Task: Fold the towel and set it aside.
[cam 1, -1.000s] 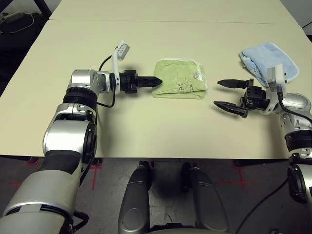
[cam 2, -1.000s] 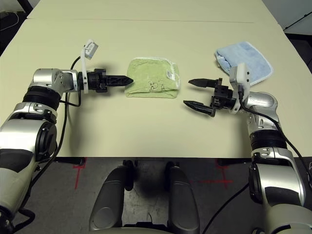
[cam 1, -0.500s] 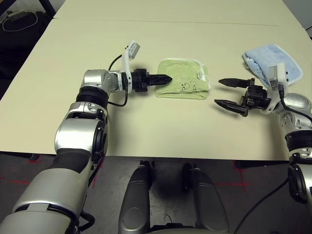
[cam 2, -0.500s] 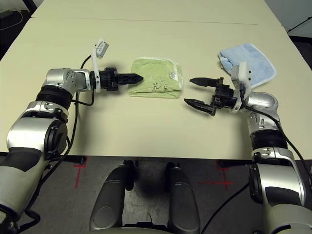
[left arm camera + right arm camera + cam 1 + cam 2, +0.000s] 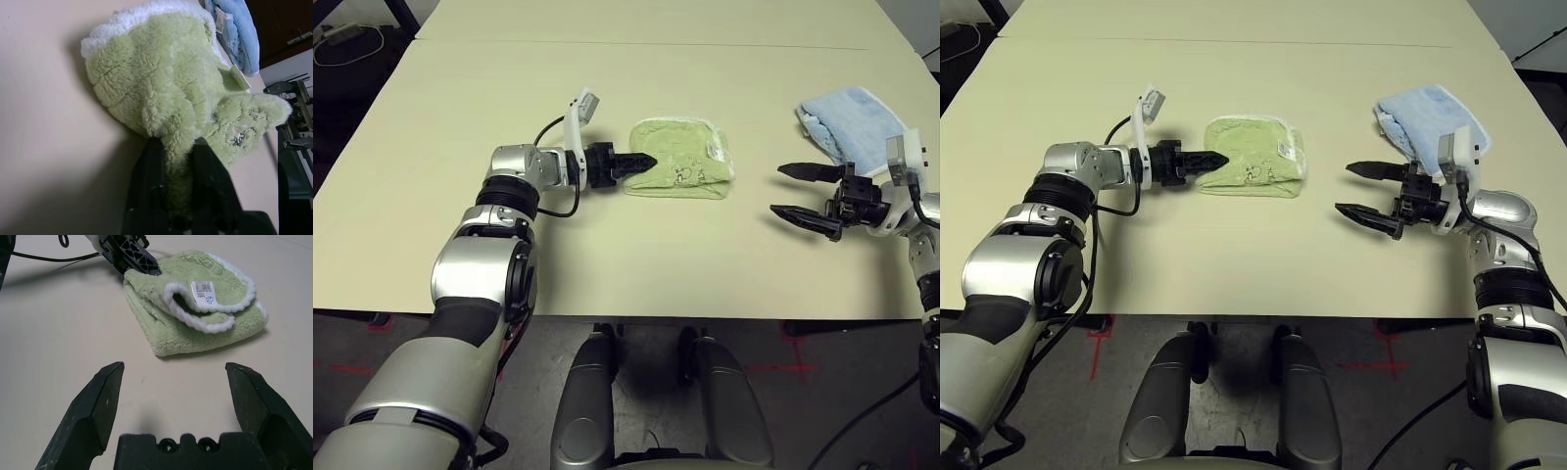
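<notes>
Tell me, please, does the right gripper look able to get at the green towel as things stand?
Probably yes: the right gripper is open and faces the green towel across bare table, though the left gripper already pinches its far edge.

fluffy terry towel [image 5: 681, 171], smooth matt table [image 5: 607, 255]

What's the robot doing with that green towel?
It is grabbing it. The left gripper is pinching one edge of the green towel between its fingers. The towel lies bunched and folded over in the middle of the table. The right gripper hangs open off to the towel's right, holding nothing. A blue towel lies folded behind that gripper.
</notes>
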`<state>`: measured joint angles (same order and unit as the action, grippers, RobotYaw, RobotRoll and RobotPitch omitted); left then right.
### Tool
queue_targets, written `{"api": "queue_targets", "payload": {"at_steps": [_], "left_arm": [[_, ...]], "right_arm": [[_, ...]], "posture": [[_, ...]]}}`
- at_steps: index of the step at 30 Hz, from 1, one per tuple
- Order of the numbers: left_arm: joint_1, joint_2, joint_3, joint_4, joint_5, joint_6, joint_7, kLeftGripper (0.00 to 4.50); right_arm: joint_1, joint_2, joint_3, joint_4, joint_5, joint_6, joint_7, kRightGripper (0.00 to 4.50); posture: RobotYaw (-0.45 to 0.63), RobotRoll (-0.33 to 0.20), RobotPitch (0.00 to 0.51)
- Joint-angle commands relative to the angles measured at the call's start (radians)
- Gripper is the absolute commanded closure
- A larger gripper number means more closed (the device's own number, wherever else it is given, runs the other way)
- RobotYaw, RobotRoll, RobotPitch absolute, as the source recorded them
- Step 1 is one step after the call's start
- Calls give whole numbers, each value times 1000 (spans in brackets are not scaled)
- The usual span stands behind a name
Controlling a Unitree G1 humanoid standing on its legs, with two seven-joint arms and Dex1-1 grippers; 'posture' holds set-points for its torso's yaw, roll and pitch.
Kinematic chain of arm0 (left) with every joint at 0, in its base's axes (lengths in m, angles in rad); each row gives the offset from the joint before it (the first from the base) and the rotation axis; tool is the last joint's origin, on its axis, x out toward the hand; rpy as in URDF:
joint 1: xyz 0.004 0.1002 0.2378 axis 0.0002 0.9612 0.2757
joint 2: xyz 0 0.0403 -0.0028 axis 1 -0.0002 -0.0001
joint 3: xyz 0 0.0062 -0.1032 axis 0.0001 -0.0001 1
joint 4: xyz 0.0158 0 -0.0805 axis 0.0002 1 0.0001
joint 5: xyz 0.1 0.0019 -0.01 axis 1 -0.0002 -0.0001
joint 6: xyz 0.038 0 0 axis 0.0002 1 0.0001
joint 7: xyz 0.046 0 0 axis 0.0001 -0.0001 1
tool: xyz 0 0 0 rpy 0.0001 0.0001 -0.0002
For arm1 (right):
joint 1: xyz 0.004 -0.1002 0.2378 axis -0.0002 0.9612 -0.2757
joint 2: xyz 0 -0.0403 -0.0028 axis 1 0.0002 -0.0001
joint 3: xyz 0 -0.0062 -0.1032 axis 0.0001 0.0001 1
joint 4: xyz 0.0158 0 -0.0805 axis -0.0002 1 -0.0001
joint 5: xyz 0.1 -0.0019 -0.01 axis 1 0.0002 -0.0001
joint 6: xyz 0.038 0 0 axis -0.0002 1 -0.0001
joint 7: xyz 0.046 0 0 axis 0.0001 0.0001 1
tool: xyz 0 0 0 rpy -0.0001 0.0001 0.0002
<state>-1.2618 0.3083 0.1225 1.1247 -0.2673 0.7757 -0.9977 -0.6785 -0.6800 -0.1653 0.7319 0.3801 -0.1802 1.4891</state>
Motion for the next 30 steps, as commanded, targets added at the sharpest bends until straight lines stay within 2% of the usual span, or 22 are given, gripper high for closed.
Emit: {"api": "queue_targets", "payload": {"at_steps": [1,4,9,14,20,25,30], "left_arm": [[-8,-9,32,33,-13,8,39,4458],[-12,2,65,25,-31,25,55,4458],[37,81,127,-85,-74,75,85,4458],[136,135,293,-282,-156,84,297,4458],[317,116,425,-610,-236,131,521,4458],[387,114,520,-725,-248,34,694,4458],[450,132,560,-776,-249,-36,791,4458]], "right_arm": [[12,-2,0,-17,-2,-5,0,0],[11,3,3,-13,-5,-11,-3,0],[9,17,7,-1,-15,-22,-13,0],[4,26,11,13,-22,-30,-17,0],[-25,38,18,38,-33,-32,-16,0],[-54,42,24,56,-36,-32,-12,0],[-62,47,27,70,-39,-40,-8,0]], "posture": [[38,0,233],[49,0,235],[69,0,238],[91,0,242],[114,0,248],[121,0,248],[130,0,248]]}}
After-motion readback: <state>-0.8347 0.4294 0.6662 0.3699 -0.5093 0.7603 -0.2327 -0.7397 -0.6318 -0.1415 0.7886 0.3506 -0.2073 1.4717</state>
